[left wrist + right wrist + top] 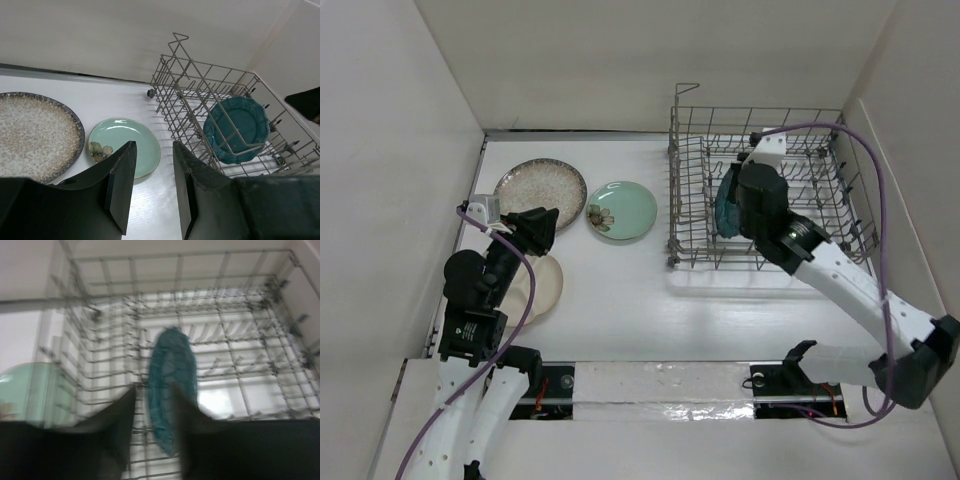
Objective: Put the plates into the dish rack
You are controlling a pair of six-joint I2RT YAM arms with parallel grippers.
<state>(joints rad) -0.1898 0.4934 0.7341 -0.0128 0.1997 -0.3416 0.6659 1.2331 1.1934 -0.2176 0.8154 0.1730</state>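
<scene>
The dark teal scalloped plate [237, 127] stands on edge in the grey wire dish rack [172, 107], face leftward and long axis running near-to-far. The right gripper [154, 392] jaws straddle it, released. The left gripper [154, 145] jaws are parted and empty.

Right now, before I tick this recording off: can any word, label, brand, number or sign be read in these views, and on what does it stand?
No text can be read in any view.
Mint plate: a painted flower only, no lettering.
Speckled plate, teal plate, dish rack: no marks show.
Small orange parts by the arm bases: too small to tell whether they carry print.
</scene>
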